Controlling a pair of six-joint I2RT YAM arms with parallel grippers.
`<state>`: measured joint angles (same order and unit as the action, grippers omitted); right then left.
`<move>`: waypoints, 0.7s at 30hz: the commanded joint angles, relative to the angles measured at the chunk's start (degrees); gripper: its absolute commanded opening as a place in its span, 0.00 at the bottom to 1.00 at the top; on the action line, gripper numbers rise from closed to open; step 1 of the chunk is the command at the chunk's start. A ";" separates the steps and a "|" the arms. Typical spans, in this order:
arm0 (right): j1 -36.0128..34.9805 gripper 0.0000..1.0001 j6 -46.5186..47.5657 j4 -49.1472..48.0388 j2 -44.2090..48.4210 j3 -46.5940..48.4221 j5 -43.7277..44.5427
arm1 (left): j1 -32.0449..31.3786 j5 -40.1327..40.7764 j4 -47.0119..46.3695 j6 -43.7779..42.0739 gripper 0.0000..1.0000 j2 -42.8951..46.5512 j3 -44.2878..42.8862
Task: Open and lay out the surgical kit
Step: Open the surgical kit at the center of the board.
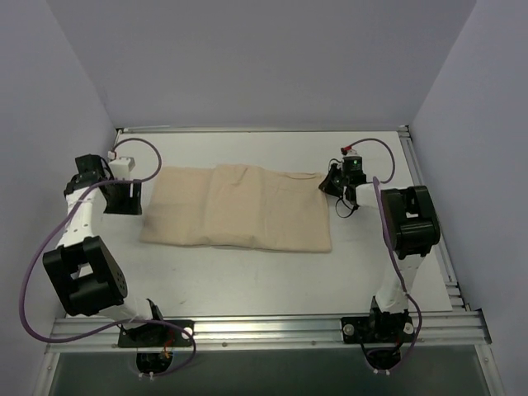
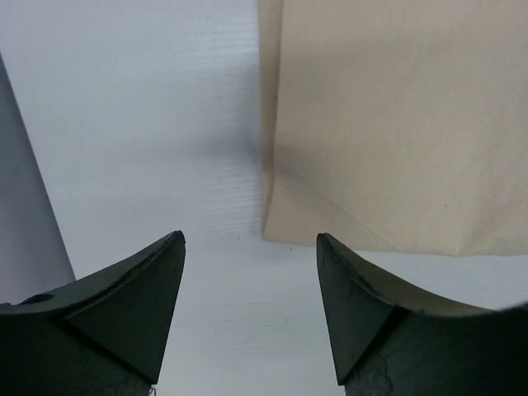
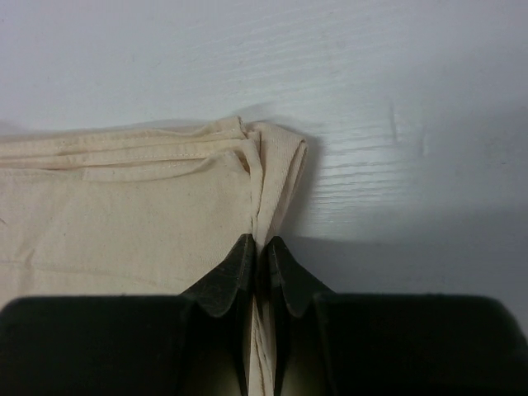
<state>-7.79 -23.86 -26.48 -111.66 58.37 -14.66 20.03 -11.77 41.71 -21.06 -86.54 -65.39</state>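
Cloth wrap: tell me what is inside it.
Only folded layers show at the right edge of the cloth wrap, pinched by the right tool. Whatever lies inside is covered.

Left fingers (image 2: 124,313) spread wide apart; right fingers (image 3: 235,280) pinched together.

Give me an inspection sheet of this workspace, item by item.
Surface: white table, plain and flat.
Job's things: tan cloth wrap lies folded flat mid-table; contents not visible.
Clutter: nothing seen.
Grippers: left gripper open, holding nothing, at the wrap's left edge; right gripper shut, pinching the wrap's folded right edge.
Cables: purple cables loop off both arms.
Surroundings: plain grey walls on three sides.
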 commanded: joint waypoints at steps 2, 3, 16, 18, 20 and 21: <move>4.01 0.00 2.06 5.03 0.04 3.50 2.09 | -4.47 0.69 0.39 2.60 0.74 -4.50 -7.99; 4.36 0.00 2.58 6.25 -0.14 4.12 2.09 | -6.48 0.61 0.12 3.65 0.74 -7.30 -9.22; 6.83 0.29 9.35 17.95 -5.32 18.00 -0.28 | -13.44 -2.91 -5.06 16.13 0.68 -32.54 -33.04; 6.82 0.34 9.53 18.22 -4.89 17.57 -0.64 | -13.79 -2.91 -4.98 17.63 0.68 -36.04 -36.21; 6.74 0.35 9.70 18.22 -4.71 17.04 -1.51 | -14.40 -2.99 -4.89 18.94 0.68 -37.82 -38.14; 6.82 0.35 9.97 18.22 -4.62 16.95 -1.86 | -14.58 -3.34 -4.71 19.21 0.65 -39.21 -39.63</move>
<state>-1.10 -15.75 -11.60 -116.90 74.59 -15.44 6.07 -13.87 38.28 -5.13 -123.63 -100.33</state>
